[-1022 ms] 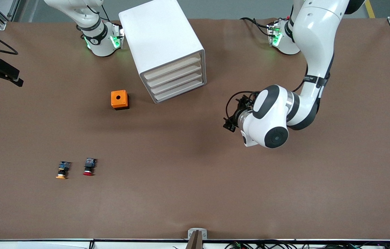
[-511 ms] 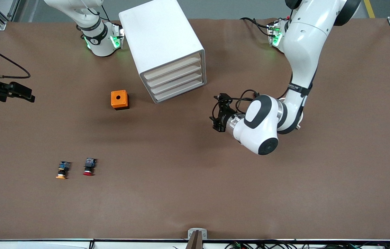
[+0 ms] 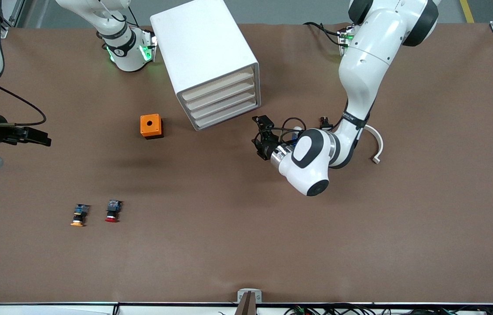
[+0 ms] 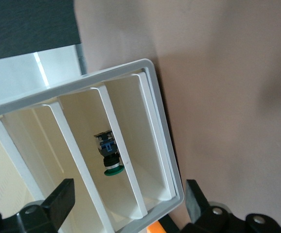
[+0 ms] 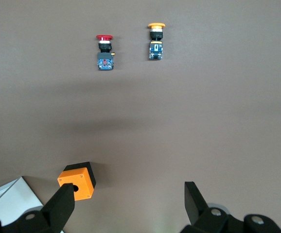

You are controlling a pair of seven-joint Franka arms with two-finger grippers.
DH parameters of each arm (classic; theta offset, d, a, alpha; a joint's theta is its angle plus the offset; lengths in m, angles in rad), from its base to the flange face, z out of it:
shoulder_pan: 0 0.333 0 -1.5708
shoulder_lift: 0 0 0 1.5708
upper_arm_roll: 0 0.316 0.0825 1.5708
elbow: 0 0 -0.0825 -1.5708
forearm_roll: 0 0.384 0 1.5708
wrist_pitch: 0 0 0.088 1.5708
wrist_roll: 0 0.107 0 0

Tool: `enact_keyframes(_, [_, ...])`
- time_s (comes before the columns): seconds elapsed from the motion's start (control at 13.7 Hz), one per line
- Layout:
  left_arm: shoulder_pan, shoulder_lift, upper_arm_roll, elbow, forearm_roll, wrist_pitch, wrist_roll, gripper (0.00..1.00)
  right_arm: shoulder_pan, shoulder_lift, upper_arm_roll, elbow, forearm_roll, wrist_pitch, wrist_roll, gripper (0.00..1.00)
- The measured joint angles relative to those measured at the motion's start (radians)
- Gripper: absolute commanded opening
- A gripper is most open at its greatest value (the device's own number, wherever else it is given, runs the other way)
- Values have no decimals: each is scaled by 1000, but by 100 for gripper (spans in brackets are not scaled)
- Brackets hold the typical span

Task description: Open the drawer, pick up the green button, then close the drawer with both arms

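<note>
A big white boxy cabinet (image 3: 211,61) stands with its four cream-fronted drawers shut. The left gripper (image 3: 260,142) hovers before the second drawer from the bottom, jaws apart; the green-capped push button (image 4: 110,156) shows inside. The right gripper (image 3: 36,138) hangs over the right arm's table end, jaws apart.

Cream bottom drawer (image 3: 230,114) shut; green-cap button (image 4: 110,156) lying inside cabinet shelf.

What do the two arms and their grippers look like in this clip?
Both arms are glossy white rounded links with black joint rings. The left arm has a black strap with white lettering on its forearm and looped black cables at the wrist; its left gripper is small and black. The right gripper is black too, trailing a black cable. Green lights glow at both bases.
</note>
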Motion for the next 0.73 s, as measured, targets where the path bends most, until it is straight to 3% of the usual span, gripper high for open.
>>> enact_keyframes(0.29, [-8,56,-5,0,-65,-48,-57,97,-7,12,0,6,-1,0,0,100])
enact_keyframes(0.73, [-45,92,-38,-2,-72,-71,-106,65,-6,12,5,7,4,-1,78,100])
